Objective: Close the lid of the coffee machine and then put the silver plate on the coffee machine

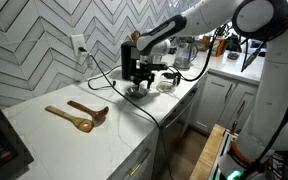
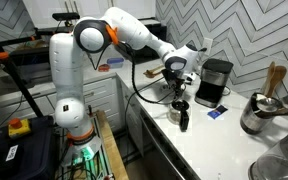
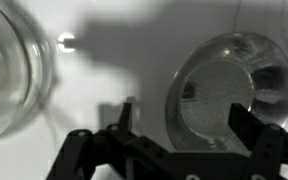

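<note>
The black coffee machine (image 1: 131, 58) stands against the tiled wall, and it also shows in an exterior view (image 2: 216, 80). Its lid (image 2: 217, 64) lies flat on top. The silver plate (image 3: 224, 90) lies on the white counter in front of the machine, and it shows in an exterior view (image 1: 136, 90). My gripper (image 3: 184, 128) is open just above the plate, with one finger over the plate's inside and the other outside its rim, and nothing held. It shows in both exterior views (image 1: 140, 77) (image 2: 179, 88).
The glass carafe (image 3: 14, 70) stands close beside the plate, and it shows in an exterior view (image 1: 167, 82). Two brown wooden spoons (image 1: 79, 115) lie further along the counter. The power cord runs to a wall outlet (image 1: 79, 45). A metal pot with utensils (image 2: 267, 108) stands on the counter.
</note>
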`<state>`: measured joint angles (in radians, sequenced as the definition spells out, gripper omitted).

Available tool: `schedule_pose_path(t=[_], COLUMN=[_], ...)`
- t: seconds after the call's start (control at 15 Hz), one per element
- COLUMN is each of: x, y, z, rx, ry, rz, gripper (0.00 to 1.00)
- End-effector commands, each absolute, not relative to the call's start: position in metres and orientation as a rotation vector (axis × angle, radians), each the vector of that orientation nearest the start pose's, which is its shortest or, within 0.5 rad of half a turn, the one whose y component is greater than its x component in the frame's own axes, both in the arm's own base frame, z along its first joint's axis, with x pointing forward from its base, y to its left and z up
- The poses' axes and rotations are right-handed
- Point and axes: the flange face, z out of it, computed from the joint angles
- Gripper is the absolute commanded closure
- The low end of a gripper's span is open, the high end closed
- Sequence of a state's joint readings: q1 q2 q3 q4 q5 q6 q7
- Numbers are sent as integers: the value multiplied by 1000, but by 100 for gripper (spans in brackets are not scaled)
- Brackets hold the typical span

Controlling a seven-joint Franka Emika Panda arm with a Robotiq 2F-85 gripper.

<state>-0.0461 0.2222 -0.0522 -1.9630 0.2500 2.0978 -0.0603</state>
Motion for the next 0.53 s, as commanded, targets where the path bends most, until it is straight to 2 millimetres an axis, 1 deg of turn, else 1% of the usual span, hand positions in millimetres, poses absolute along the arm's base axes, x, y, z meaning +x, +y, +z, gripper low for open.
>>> schedule_pose_path(t=[0.0, 0.07, 0.2, 0.27, 0.4, 0.47], x=[596, 597, 598, 599, 600, 600], y=[-47, -47, -47, -48, -48, -48], z=[352, 353, 353, 353, 353, 353], rx=[-2947, -2947, -2948, -2947, -2948, -2948], ry=[189, 183, 172, 167, 162, 160], rz=[64, 54, 34, 24, 14, 11], gripper=[26, 29, 41, 45, 48, 44])
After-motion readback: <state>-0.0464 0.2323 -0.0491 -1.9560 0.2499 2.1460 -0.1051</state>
